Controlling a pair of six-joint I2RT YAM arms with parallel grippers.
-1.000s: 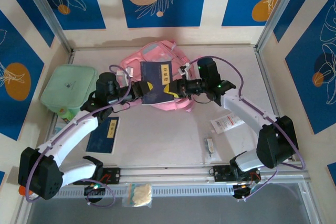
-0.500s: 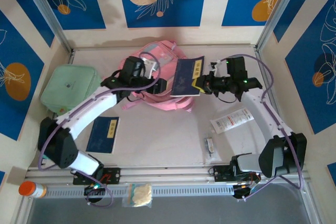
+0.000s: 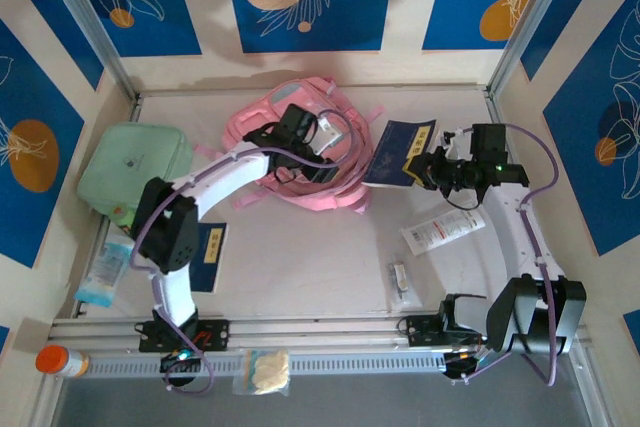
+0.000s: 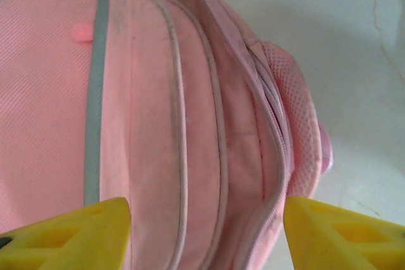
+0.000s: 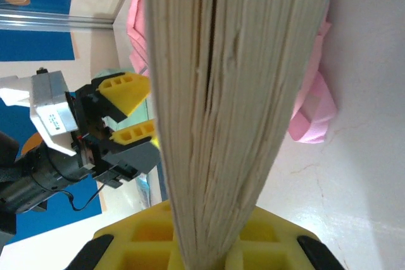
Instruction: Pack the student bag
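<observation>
**Left claw [image 4: 202, 238] spread empty over the large pink fabric backpack [image 4: 145, 124]**

Its yellow fingers [image 4: 69, 235] stand wide apart, holding nothing. The backpack lies directly beneath, a piped zip seam running between them. Beyond the bag, the right claw [image 3: 432, 163] is clamped on a dark blue softcover book [image 3: 400, 150]. The backpack looks light, soft and floppy; its firmer piped rim seems the best place to pinch.

Overhead view onto table [image 3: 330, 257], left wrist close above backpack [image 4: 50, 93], right wrist sideways, backpack in all 3.
</observation>
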